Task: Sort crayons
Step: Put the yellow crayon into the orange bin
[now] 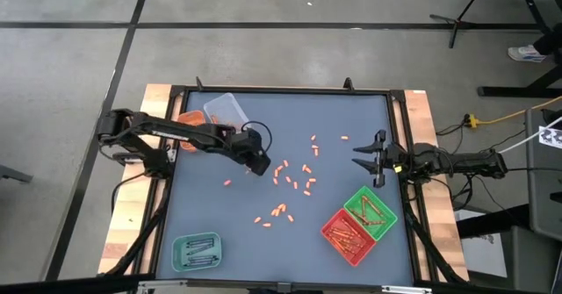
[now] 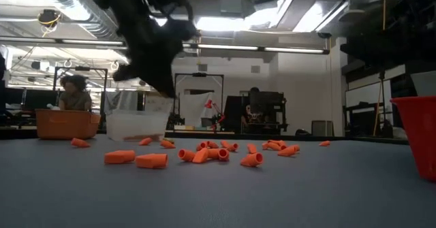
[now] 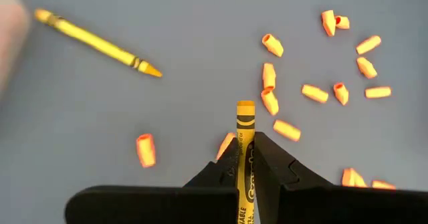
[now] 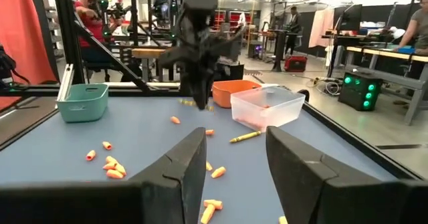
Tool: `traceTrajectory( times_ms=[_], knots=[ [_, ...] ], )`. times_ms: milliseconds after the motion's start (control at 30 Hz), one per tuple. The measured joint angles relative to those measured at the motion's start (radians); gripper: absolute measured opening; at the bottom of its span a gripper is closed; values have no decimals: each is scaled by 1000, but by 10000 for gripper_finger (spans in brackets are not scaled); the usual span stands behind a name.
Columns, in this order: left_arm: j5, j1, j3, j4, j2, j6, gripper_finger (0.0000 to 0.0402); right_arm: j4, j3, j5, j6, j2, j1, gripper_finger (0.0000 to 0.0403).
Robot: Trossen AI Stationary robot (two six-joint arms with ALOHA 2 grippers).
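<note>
My left gripper hangs over the middle left of the table, shut on a yellow crayon. A second yellow crayon lies flat on the table near the clear tray. Several short orange stubs lie scattered over the table's middle. My right gripper waits open at the right edge, holding nothing. My left gripper pinches the yellow crayon's paper-wrapped shaft between its two fingers. The crayon lies across the fingers, and its ends stick out on both sides of them. The fingers slant down from above. The crayon is clear of the table.
An orange tray stands beside the clear one at the far left. A teal tray sits at the near left. A green tray and a red tray hold crayons at the near right. People are in the room behind the table.
</note>
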Motion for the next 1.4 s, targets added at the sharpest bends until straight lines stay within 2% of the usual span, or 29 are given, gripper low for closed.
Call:
traceTrajectory(
  times_ms=[100,267,600,800,1233,1400],
  knots=[
    [-10,0,26,-98,-55,26,5,-1,0,-3,1,3,0,154],
    [-86,13,66,-308,-148,42,5,-3,0,-3,2,4,0,154],
    [-398,87,72,-643,-305,41,5,-4,0,-4,2,5,0,154],
    [-568,159,72,-714,-307,42,5,-5,0,-4,2,5,0,154],
    [-592,294,52,-791,-307,75,6,-5,0,-4,2,5,0,154],
    [-592,326,19,-790,-307,68,32,-5,0,-4,2,5,0,154]
  ],
)
